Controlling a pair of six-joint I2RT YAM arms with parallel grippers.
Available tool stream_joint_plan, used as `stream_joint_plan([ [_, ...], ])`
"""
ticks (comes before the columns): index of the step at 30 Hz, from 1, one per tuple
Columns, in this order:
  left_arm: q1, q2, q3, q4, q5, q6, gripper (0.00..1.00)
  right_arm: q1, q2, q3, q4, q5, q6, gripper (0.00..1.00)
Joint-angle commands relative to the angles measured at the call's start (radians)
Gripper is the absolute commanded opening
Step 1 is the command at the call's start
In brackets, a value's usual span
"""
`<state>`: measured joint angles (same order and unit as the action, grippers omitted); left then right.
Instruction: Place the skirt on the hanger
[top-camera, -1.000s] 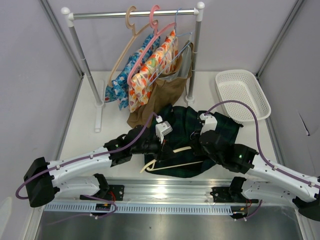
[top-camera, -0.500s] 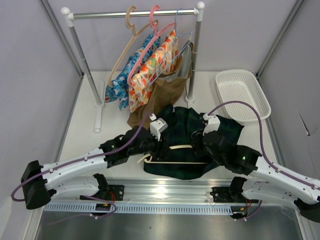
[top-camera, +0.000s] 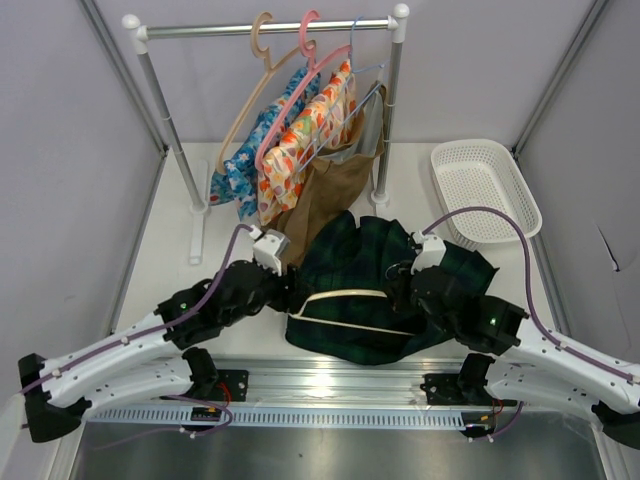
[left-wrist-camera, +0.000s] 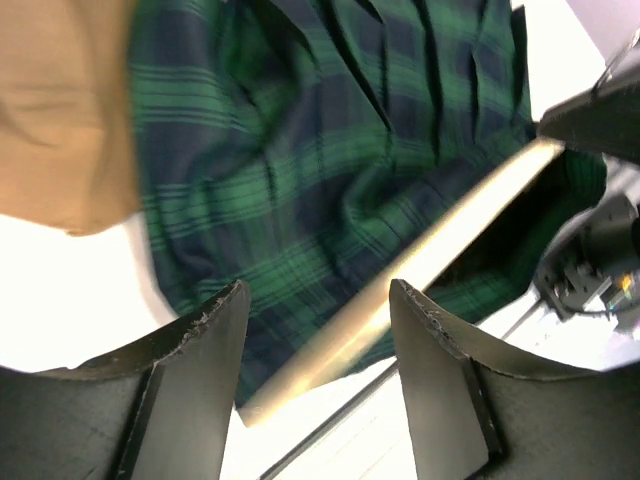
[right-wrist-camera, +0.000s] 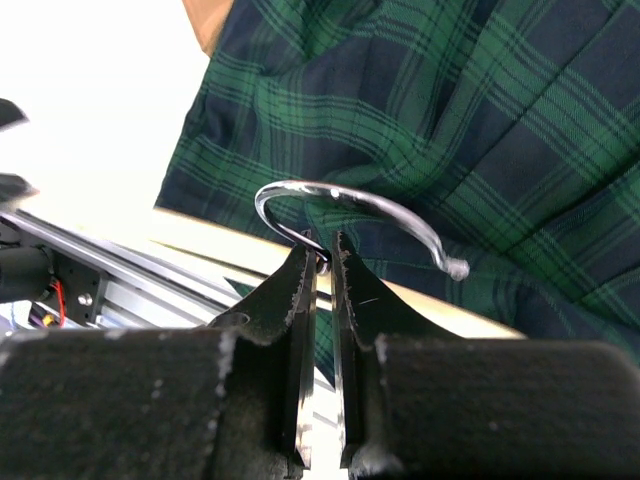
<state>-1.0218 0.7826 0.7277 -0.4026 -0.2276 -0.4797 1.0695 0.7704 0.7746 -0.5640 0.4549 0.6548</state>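
Skirt (top-camera: 390, 265) of dark green-navy plaid cloth lies on the table (top-camera: 160, 250) from above, the pale cream plastic hanger (top-camera: 345, 296) now drawn rightward across it. Left wrist: left pincer (left-wrist-camera: 318, 295) has backed off, gaping, empty. Right wrist: right pincer (right-wrist-camera: 322, 255) clamps the hanger's chrome hook (right-wrist-camera: 350, 195); insertion looks unfinished.

Top view: bright, even, diffuse overhead light. Shadows are soft and short. Glare shows on the metal rail (top-camera: 330, 380) at the near edge.
Left wrist view: tabletop (left-wrist-camera: 70, 290) overexposed to white; hanger (left-wrist-camera: 440, 252) blurred, edges smeared.
Right wrist view: skirt (right-wrist-camera: 450, 130) plaid in sharp focus; tabletop also washed out white.
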Motion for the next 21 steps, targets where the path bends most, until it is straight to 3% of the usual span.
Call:
stream_joint_plan([
  [1, 0.009, -0.061, 0.018, -0.065, -0.113, -0.037, 0.64, 0.003, -0.014, -0.005, 0.001, 0.019, 0.006, 0.0],
  [10, 0.009, -0.12, -0.024, -0.25, -0.22, -0.213, 0.61, -0.002, 0.003, 0.011, -0.002, 0.034, 0.016, 0.0],
  [17, 0.009, -0.029, -0.091, -0.228, -0.096, -0.312, 0.59, -0.002, -0.078, -0.006, -0.001, 0.033, 0.006, 0.0],
  [21, 0.009, -0.06, -0.134, -0.196, -0.043, -0.312, 0.61, -0.003, -0.123, -0.023, -0.016, 0.039, 0.017, 0.0],
])
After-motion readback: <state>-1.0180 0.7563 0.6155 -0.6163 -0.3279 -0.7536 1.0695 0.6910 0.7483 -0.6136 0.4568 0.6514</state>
